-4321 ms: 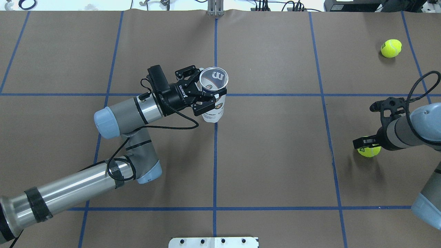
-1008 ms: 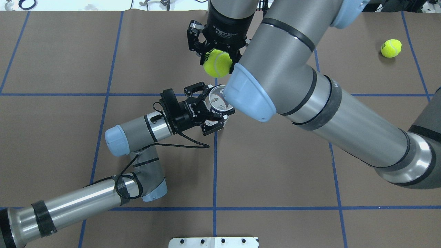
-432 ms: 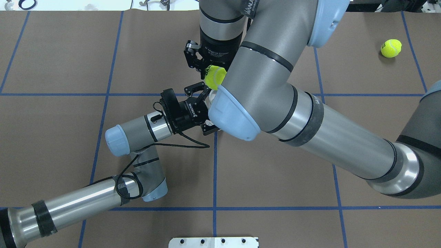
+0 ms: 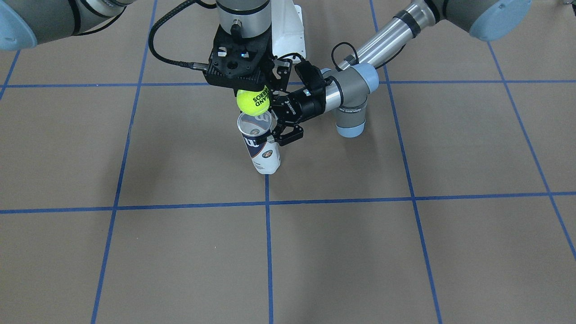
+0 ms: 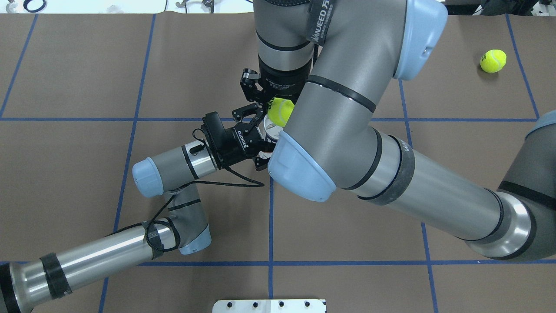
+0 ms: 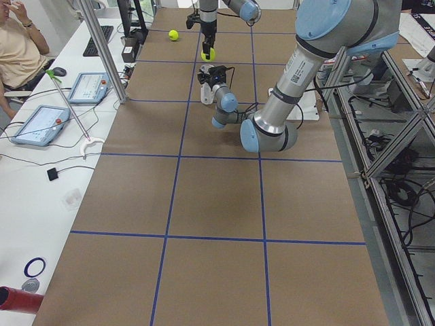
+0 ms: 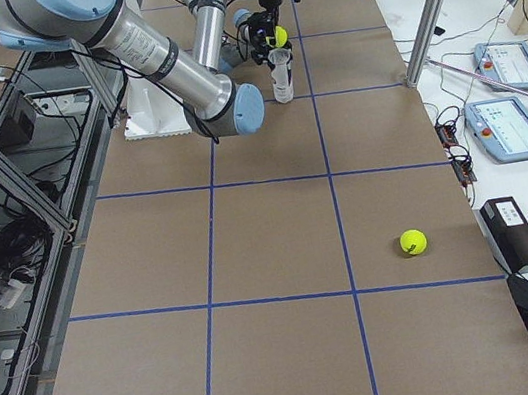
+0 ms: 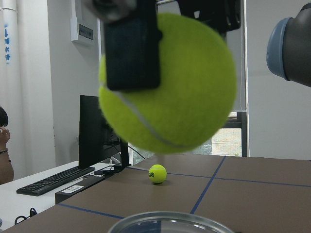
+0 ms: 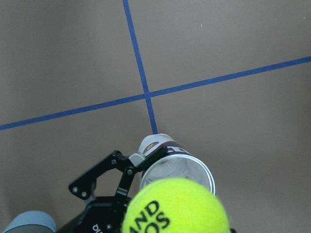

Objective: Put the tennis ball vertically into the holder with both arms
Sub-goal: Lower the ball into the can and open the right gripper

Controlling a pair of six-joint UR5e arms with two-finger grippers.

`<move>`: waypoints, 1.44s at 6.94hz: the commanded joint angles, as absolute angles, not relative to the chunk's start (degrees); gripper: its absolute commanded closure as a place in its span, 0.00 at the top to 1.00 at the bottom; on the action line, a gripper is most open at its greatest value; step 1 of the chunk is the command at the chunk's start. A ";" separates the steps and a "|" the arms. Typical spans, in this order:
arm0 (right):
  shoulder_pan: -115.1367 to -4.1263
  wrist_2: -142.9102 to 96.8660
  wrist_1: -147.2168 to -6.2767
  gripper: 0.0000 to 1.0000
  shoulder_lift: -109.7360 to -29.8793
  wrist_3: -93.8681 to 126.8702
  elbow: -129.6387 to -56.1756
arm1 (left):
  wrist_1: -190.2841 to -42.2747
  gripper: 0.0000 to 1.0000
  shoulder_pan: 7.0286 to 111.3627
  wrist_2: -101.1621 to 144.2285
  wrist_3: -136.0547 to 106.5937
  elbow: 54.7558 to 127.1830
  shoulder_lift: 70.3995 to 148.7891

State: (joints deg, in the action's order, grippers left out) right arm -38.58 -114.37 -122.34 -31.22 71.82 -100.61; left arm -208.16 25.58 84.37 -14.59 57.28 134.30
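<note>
Two arms converge, seen from the front: right fingers (image 4: 272,84) clamp the fuzzy yellow-green tennis ball (image 4: 253,102) just above the clear plastic labelled can (image 4: 263,150), held upright by closed left fingers (image 4: 290,133). Overhead, the ball has shifted over the rim within a second, apparently ready to lower. Left wrist: spare ball (image 8: 157,173) on the brown, blue-taped counter (image 8: 252,194), office beyond.
</note>
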 commanded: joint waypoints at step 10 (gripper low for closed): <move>-38.32 -113.29 -122.08 0.99 -30.76 70.49 -101.07 | -208.21 0.87 25.58 83.94 -14.94 57.39 134.38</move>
